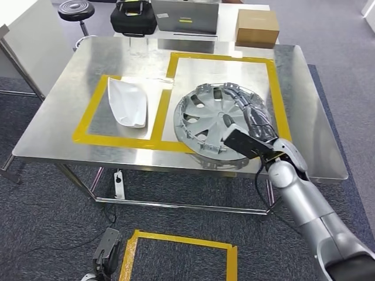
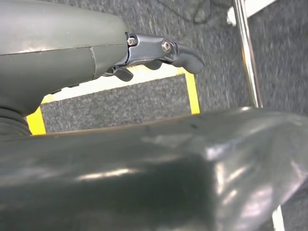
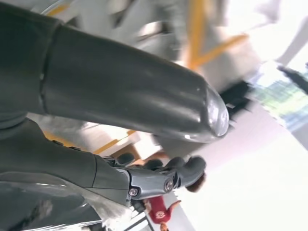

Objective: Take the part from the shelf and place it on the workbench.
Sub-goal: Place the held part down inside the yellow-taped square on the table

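**Wheel cover down on the table**

While the right hand (image 1: 256,126) is in the air above it, the wheel cover (image 1: 212,117) lies flat on the metal table (image 1: 66,93), inside the big yellow tape box (image 1: 276,88). The hand's thumb and fingers are open with nothing between them, so it does not hold the cover. A white part (image 1: 127,102) lies well off to the hand's left side, in the smaller tape box. Past the hand, at the far side of the table, sit a laptop (image 1: 186,16), a black bag (image 1: 132,17) and a brown box (image 1: 256,28). The left hand (image 2: 160,53) hangs low over the grey carpet (image 2: 116,103), fingers loose, holding nothing.
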